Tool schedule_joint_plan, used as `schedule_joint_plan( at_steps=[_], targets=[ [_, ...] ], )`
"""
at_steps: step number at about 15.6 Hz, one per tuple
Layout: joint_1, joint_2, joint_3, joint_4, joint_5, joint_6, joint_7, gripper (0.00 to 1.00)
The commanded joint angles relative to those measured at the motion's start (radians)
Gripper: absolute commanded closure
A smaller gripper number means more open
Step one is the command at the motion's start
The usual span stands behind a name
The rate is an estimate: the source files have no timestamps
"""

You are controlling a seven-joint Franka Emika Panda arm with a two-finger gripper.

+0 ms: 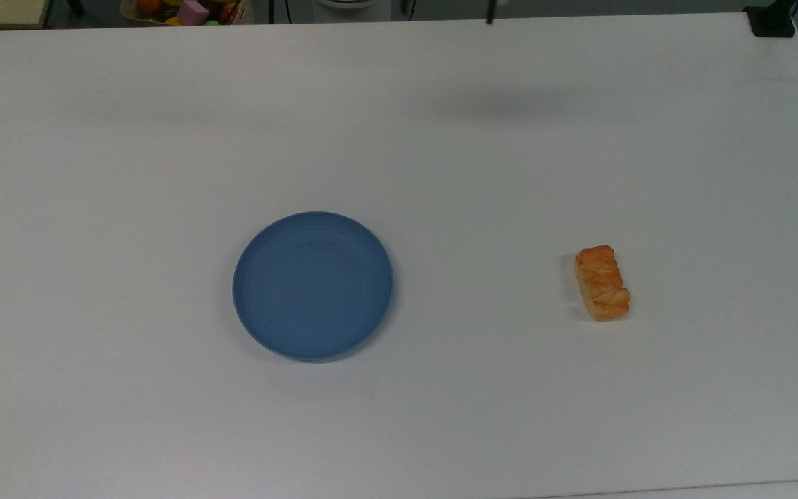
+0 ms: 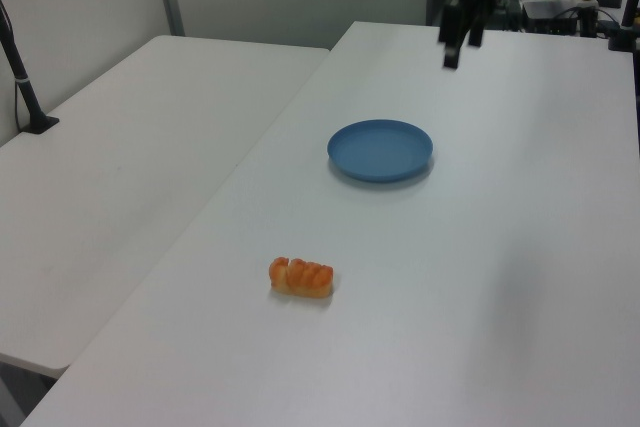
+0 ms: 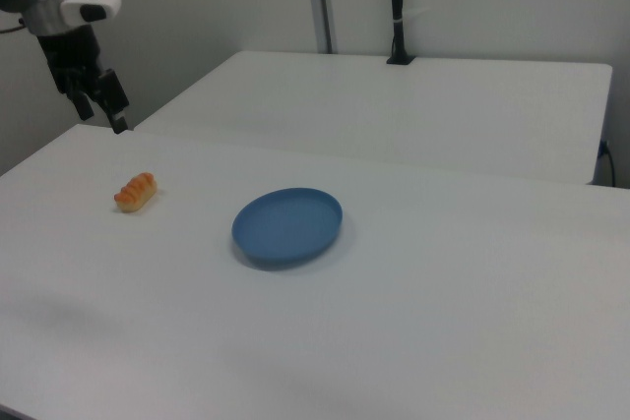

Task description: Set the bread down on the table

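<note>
The bread (image 1: 602, 283) lies alone on the bench (image 1: 94, 138), long axis twelve-to-six, well apart from the raised, spread, empty fingers (image 3: 95, 102).

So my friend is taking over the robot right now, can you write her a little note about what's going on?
Hand: open, holding nothing, raised well above the table, away from the bread.
Bread: lying flat on the bare white table, off toward the top view's right, apart from the blue plate.
Blue plate: nothing on it, near the middle of the table.
Done: the bread is on the table and let go.
Left: nothing more for the bread, it seems; maybe just park the arm.
</note>
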Motion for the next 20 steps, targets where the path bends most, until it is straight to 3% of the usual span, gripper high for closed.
schedule_joint_plan(
  at_steps=[1, 6, 12, 15, 20],
  targets=[
    [-0.093, -0.105, 0.018, -0.065, 0.047, -0.075, 0.001, 0.00],
    [-0.131, -0.113, 0.016, -0.100, 0.068, -0.083, -0.074, 0.00],
    [-0.130, -0.056, 0.001, -0.088, 0.065, 0.072, -0.249, 0.00],
    [-0.114, -0.032, -0.056, -0.082, 0.070, 0.127, -0.402, 0.00],
    [-0.038, -0.012, -0.145, -0.065, 0.076, 0.124, -0.429, 0.00]
  ],
)
